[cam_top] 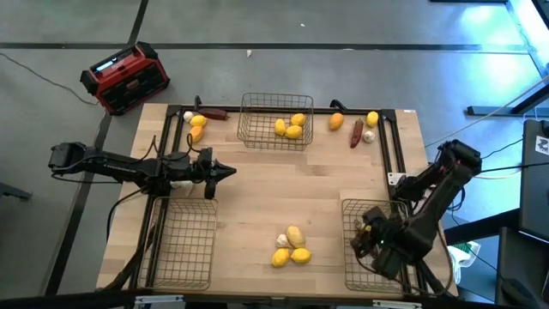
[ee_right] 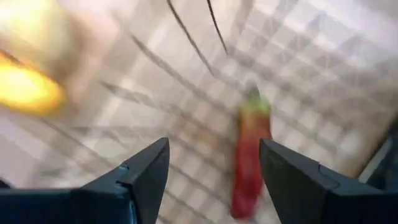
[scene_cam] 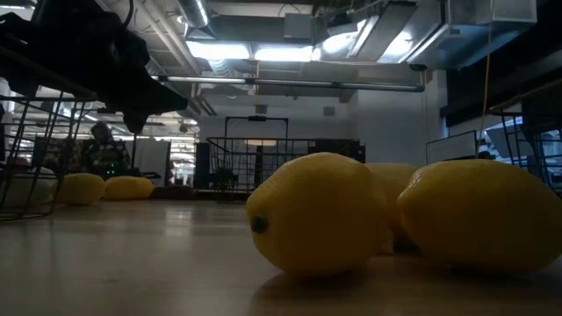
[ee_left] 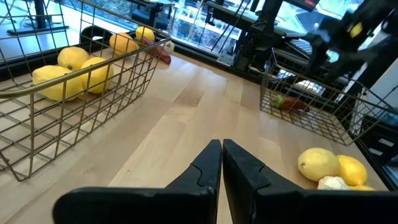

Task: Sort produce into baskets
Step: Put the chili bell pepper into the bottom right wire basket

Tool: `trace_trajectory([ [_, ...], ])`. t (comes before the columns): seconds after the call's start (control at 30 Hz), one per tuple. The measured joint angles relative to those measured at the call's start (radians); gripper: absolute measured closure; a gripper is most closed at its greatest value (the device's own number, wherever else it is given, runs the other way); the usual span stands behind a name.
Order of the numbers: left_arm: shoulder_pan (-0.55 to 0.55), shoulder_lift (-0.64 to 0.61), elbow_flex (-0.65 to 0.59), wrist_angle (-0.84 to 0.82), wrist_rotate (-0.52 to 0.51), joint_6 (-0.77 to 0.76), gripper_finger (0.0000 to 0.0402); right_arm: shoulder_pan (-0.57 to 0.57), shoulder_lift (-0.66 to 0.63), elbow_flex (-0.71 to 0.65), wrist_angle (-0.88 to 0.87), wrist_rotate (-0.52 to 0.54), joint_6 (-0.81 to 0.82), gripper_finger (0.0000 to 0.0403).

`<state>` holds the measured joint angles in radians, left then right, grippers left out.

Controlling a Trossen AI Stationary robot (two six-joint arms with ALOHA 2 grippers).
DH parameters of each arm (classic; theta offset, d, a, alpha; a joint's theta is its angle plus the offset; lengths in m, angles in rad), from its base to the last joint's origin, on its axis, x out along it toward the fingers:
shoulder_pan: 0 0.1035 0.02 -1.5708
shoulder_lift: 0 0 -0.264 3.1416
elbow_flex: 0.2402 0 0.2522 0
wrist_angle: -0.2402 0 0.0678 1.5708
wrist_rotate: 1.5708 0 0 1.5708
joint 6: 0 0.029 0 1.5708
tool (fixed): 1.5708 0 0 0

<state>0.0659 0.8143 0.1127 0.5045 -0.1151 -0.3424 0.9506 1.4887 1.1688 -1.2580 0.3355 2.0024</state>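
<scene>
My right gripper (ee_right: pixel 214 168) hangs open over the near-right wire basket (cam_top: pixel 373 249). A red chili with a green stem (ee_right: pixel 249 162) lies on that basket's mesh floor below the fingers, apart from them. My left gripper (ee_left: pixel 222 155) is shut and empty and points level across the table from the left (cam_top: pixel 230 171). The far basket (cam_top: pixel 274 120) holds three yellow fruits (cam_top: pixel 290 128). The near-left basket (cam_top: pixel 182 242) shows nothing inside. Yellow fruits and a garlic bulb (cam_top: pixel 292 247) lie loose near the front edge.
Loose produce lies at the far left (cam_top: pixel 197 124) and far right (cam_top: pixel 358 129) of the table: fruits, chilies and garlic. A red-and-black box (cam_top: pixel 126 77) stands on the floor beyond the far-left corner. Bare wood spans the table's middle (cam_top: pixel 292 184).
</scene>
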Motion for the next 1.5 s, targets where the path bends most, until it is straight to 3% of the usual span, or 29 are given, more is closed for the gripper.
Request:
trace_trajectory([
  [0.17,0.0,0.0,0.0,0.0,0.0,0.0,0.0389,-0.058,-0.002,0.106,-0.118,0.15,-0.046,0.0157],
  [0.43,0.0,0.0,0.0,0.0,0.0,-0.001,0.0389,-0.285,-0.002,0.117,-0.163,0.196,-0.29,0.0157],
  [0.87,0.0,0.0,0.0,0.0,0.0,-0.001,0.0389,-0.718,-0.001,0.109,-0.287,0.196,-0.544,0.0157],
  [1.17,0.0,0.0,0.0,0.0,0.0,-0.002,0.0389,-0.946,-0.001,0.003,-0.209,0.251,-0.675,0.0157],
  [1.5,0.0,0.0,0.0,0.0,0.0,0.007,0.0389,-1.148,-0.001,-0.193,0.131,0.249,-0.815,0.0157],
])
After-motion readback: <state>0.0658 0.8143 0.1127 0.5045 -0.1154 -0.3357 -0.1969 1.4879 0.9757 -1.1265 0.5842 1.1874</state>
